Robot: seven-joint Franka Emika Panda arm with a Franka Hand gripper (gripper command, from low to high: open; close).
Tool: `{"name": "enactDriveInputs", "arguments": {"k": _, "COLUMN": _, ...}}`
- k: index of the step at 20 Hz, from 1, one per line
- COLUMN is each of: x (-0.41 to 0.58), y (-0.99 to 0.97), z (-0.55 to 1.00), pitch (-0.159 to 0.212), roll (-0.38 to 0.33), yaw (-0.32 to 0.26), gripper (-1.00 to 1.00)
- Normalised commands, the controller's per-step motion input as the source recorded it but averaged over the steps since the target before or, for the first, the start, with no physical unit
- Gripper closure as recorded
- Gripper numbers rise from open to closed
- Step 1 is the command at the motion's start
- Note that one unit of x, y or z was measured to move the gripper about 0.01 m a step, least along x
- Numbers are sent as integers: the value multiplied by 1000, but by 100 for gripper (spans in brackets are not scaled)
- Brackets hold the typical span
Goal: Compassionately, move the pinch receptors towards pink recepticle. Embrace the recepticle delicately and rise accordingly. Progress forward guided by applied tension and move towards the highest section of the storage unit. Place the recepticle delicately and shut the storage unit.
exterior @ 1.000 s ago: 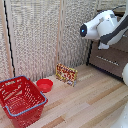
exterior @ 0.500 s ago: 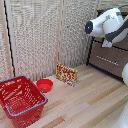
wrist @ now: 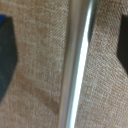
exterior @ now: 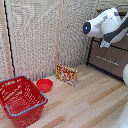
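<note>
The white arm [exterior: 104, 24] hangs high at the exterior view's right, above the dark-brown storage unit [exterior: 111, 64]. Its gripper points at the storage unit. In the wrist view the two dark fingers [wrist: 6, 55] stand far apart at the picture's edges, one with a blue tip. The gripper [wrist: 64, 50] is open and holds nothing. Between the fingers, farther off, runs a silver bar [wrist: 77, 60] against beige woven fabric. The pink recepticle is out of view in both views.
A big red mesh basket [exterior: 20, 99] stands on the wooden floor at the exterior view's lower left. A flat red bowl [exterior: 44, 85] lies beside it. A small patterned box [exterior: 66, 74] stands against the woven screen panels [exterior: 40, 40].
The arm's head has shifted only slightly at the upper right. Basket, bowl and box have not moved.
</note>
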Motion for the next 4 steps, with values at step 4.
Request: {"name": "enactDriveInputs", "arguments": {"k": 4, "x": 304, "y": 259, "z": -79, "pitch": 76, "roll": -14, "yaw": -91, "gripper": -100}}
